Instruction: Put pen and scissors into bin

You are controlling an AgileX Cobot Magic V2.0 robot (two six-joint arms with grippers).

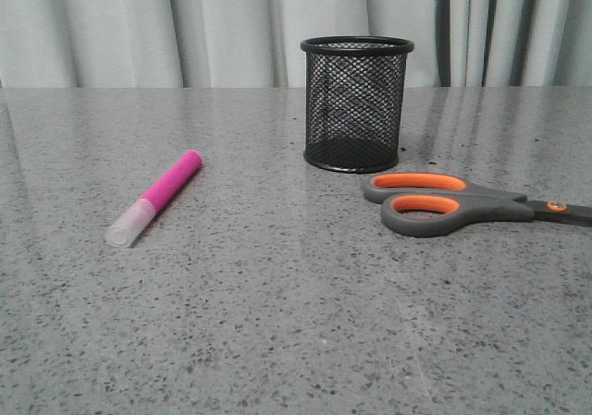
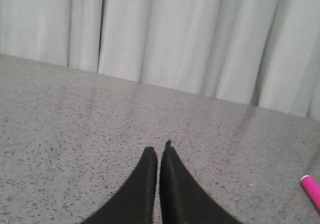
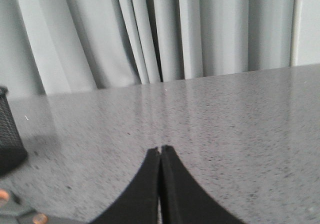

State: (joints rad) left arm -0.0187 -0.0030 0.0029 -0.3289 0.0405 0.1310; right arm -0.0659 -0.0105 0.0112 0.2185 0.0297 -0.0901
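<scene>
Left gripper [image 2: 158, 154]: fingers pressed together, nothing between them, hanging over bare speckled table [image 2: 75, 134]. Right gripper [image 3: 160, 151]: likewise closed tip to tip, empty. Neither arm shows in the front view, so both sit back from the work area, judged a resting pose with no pick begun.

Outward from the left gripper: the magenta end of the pen [image 2: 311, 190] pokes in at the edge of the left wrist view, apart from the fingers. Outward from the right gripper: a slice of the bin [image 3: 9, 134] and a bit of the scissors [image 3: 20, 211], grey with orange spots, at the frame edge.

Front view gives the layout. Bin [image 1: 356, 103] stands upright, centre-right and far, mouth open upward, nothing visible inside through the mesh. Pen [image 1: 154, 198] lies flat to the left and nearer, whitish cap toward the near-left, pink tail angled toward the bin. Scissors [image 1: 462, 202] lie flat just near-right of the bin, handle loops toward the bin, blades running off the right edge.

Placement reads as deliberate: one item on each side, so each arm likely takes its own and drops it in the bin between them. Both lie flat on the table, so a low pinch would be needed.

Pale curtain [image 1: 185, 27] behind. No brand, label or writing readable on any item.
</scene>
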